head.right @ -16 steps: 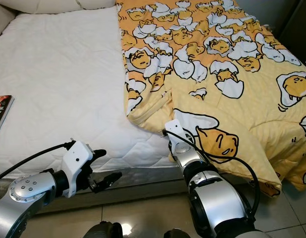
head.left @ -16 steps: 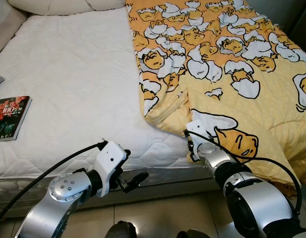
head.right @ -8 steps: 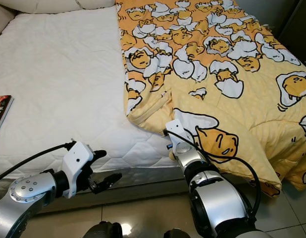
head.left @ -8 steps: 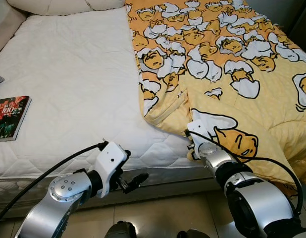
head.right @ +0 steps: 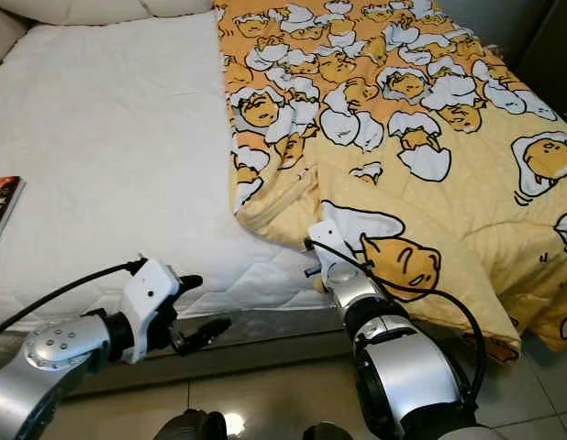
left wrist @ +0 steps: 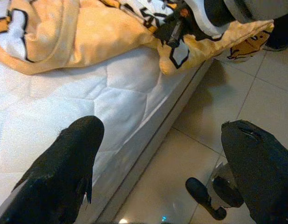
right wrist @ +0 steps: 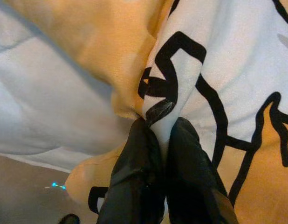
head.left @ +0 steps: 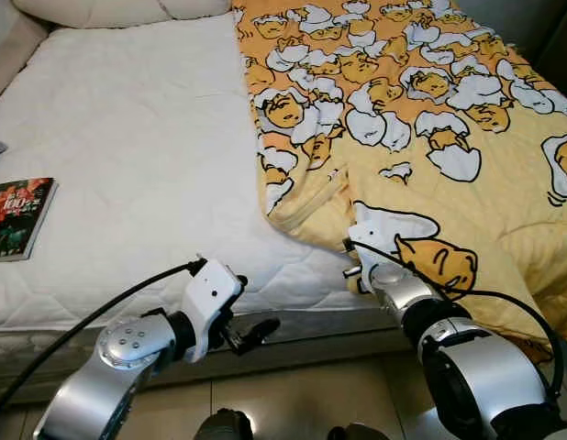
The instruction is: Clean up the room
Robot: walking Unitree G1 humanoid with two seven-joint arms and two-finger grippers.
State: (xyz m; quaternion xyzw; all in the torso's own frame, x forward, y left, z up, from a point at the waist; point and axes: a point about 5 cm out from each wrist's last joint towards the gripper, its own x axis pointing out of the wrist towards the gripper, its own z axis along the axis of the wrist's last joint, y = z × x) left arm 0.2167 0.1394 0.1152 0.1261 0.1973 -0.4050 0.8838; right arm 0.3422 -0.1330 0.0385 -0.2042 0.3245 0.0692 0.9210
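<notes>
A yellow blanket (head.left: 430,119) printed with egg cartoons covers the right half of the bed, and its left edge is folded back. My right gripper (right wrist: 159,128) is shut on a fold of the blanket's near edge, at the foot of the bed beside the white mattress (head.left: 127,137). The right wrist (head.left: 371,252) is held up just in front of that blanket corner. My left gripper (head.left: 253,330) hangs open in front of the bed's front edge, over the floor, with nothing between its fingers (left wrist: 65,172).
A book (head.left: 17,218) with a dark red cover lies on the left of the mattress. A cream pillow (head.left: 109,9) sits at the head of the bed. Beige floor tiles (left wrist: 218,116) run along the bed's front edge.
My left gripper has drifted slightly right along the bed's front edge. The right gripper keeps its hold on the blanket in nearly the same place.
</notes>
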